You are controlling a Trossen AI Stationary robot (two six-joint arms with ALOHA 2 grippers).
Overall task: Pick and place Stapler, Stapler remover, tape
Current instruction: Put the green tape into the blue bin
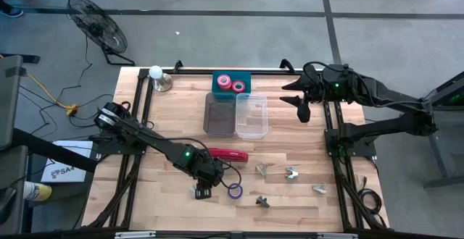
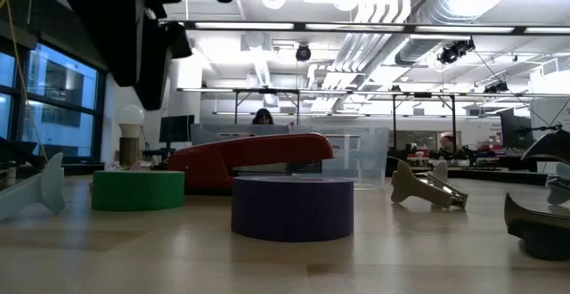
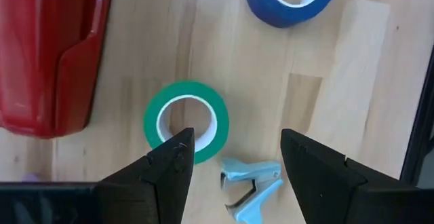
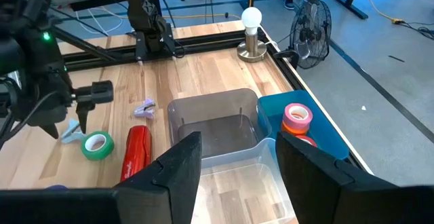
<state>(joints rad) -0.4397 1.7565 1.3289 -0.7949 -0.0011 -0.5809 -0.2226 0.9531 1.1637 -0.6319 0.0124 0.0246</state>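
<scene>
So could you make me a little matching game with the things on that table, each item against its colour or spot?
Items:
1. stapler
2. tape roll under the left gripper
3. tape rolls in the blue bin
4. light bulb

Matches:
A. pink
B. green
C. red
D. white, at the table's far corner

Pairs: 1-C, 2-B, 3-A, 4-D
</scene>
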